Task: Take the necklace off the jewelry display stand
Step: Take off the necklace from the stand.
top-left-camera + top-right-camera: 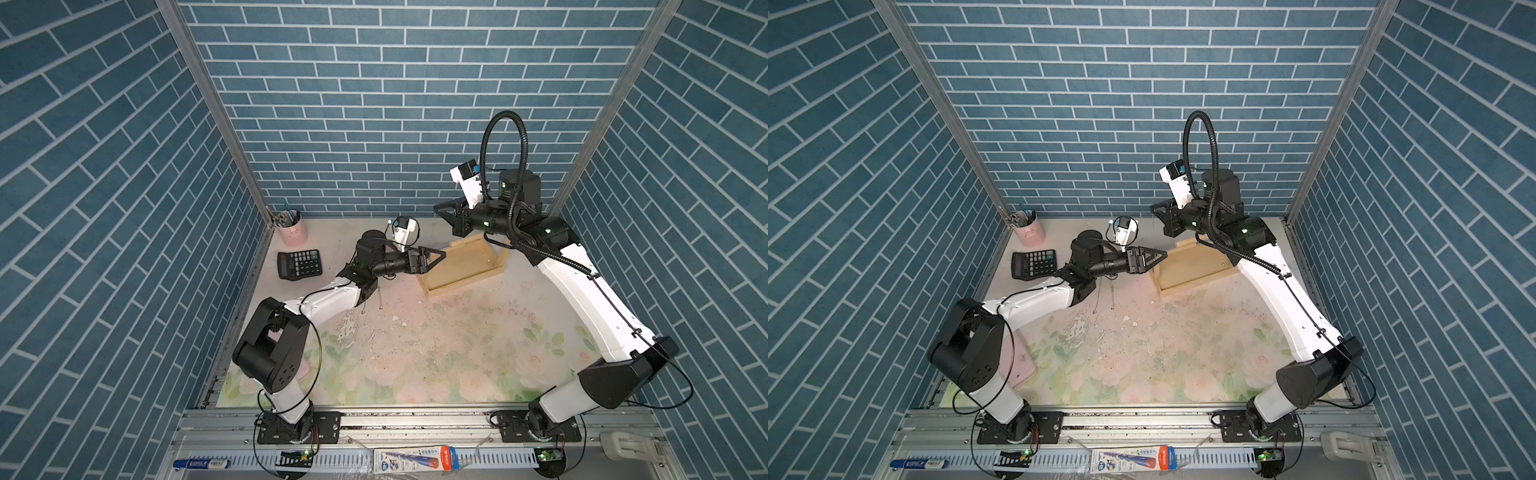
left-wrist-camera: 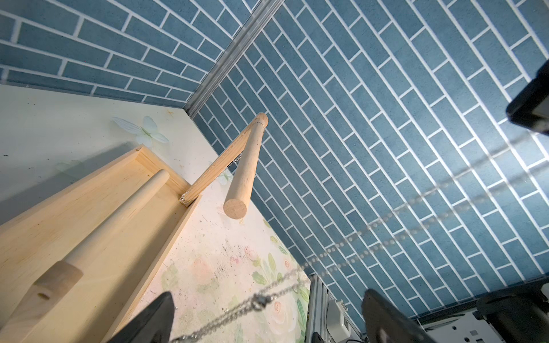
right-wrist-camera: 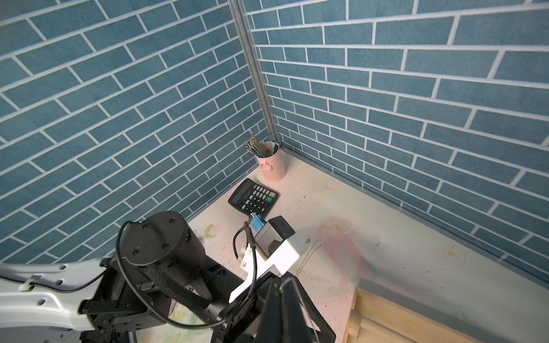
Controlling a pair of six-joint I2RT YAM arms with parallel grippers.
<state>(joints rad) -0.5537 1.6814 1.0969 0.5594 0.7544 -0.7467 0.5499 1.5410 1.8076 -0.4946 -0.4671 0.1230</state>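
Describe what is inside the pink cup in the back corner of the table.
Pencils and pens stand inside the pink cup, their tops sticking above the rim. The cup's wall hides their lower parts and the bottom.

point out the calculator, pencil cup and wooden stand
calculator (image 1: 299, 264): a top view, keypad
pencil cup (image 1: 294, 235): a top view, side wall
jewelry display stand (image 1: 461, 266): a top view, tray floor

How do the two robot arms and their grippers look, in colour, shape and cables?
The left arm and right arm have white shells and black joint housings. The left gripper and right gripper are black, with triangular fingers. A ribbed black hose loops over the right arm; thin black cables follow both.
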